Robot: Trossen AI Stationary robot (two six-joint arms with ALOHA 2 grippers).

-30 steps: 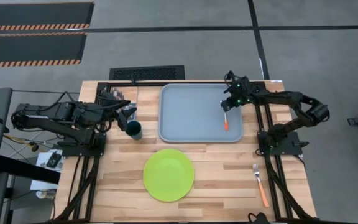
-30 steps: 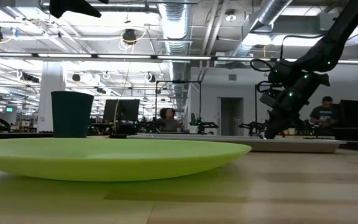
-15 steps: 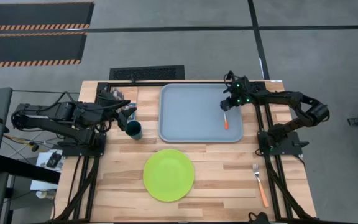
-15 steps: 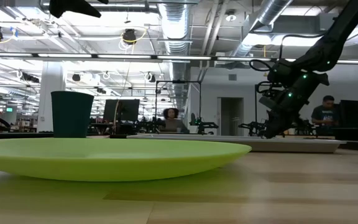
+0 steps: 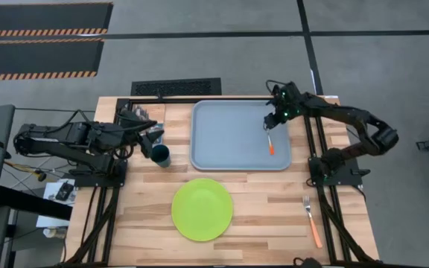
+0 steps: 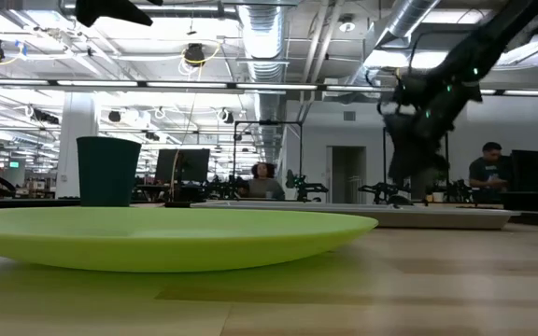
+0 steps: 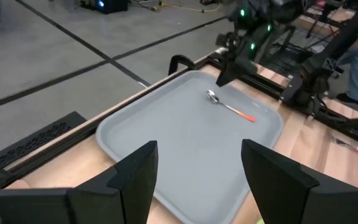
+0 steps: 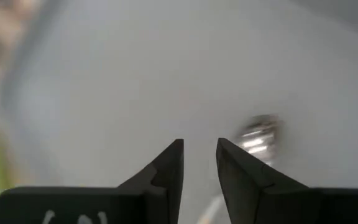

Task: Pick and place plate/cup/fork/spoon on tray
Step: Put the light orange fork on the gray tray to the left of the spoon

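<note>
The light grey-blue tray (image 5: 229, 138) lies at the table's far middle. The orange-handled spoon (image 5: 270, 143) lies flat in the tray's right part, and it also shows in the left wrist view (image 7: 229, 107). My right gripper (image 5: 269, 123) hangs above the spoon's bowl (image 8: 258, 134), slightly open and empty. The lime-green plate (image 5: 202, 209) rests on the table near the front edge. The dark teal cup (image 5: 161, 155) stands upright left of the tray. My left gripper (image 7: 194, 168) is open and empty beside the cup. The fork (image 5: 312, 222) lies at the front right.
The tray's raised rim (image 6: 437, 217) stands between the plate (image 6: 166, 238) and my right arm. Bare wood lies between the plate and the fork. People and benches show in the room beyond the table.
My right gripper has risen off the tray and drawn a little toward the table's far edge, tipping its fingers more straight down. The spoon stays lying in the tray. My left arm has kept still.
</note>
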